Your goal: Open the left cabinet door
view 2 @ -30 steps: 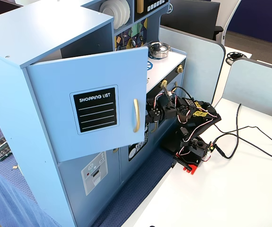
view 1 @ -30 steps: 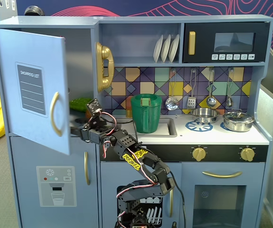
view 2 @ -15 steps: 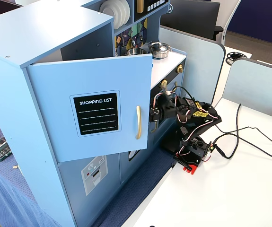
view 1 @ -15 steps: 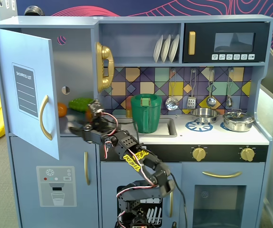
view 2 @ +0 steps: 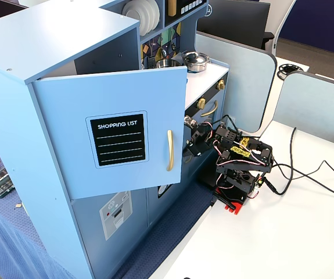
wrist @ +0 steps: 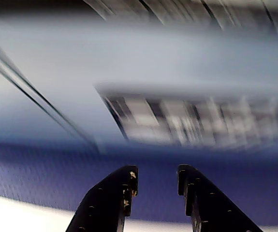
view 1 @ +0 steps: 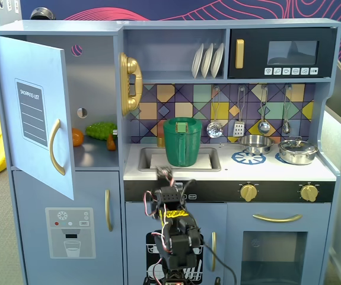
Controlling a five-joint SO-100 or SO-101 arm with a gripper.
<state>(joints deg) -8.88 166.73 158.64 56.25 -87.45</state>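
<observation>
The left cabinet door (view 1: 34, 113), light blue with a black "SHOPPING LIST" panel and a gold bar handle (view 1: 54, 146), stands swung open from the cabinet's upper left compartment. It also shows in a fixed view (view 2: 111, 139) with its handle (view 2: 169, 150). My gripper (view 2: 191, 135) is folded back low in front of the stove and apart from the door; in a fixed view it is near the counter edge (view 1: 163, 173). In the blurred wrist view the gripper (wrist: 157, 174) is open and empty, with the jaws parted over a dark blue surface.
Toy vegetables (view 1: 99, 130) lie in the opened compartment. Below is the blue door with the water-dispenser panel (view 1: 69, 231). A green pitcher (view 1: 182, 141) stands in the sink. Cables (view 2: 306, 174) trail on the white table right of the arm base (view 2: 236, 186).
</observation>
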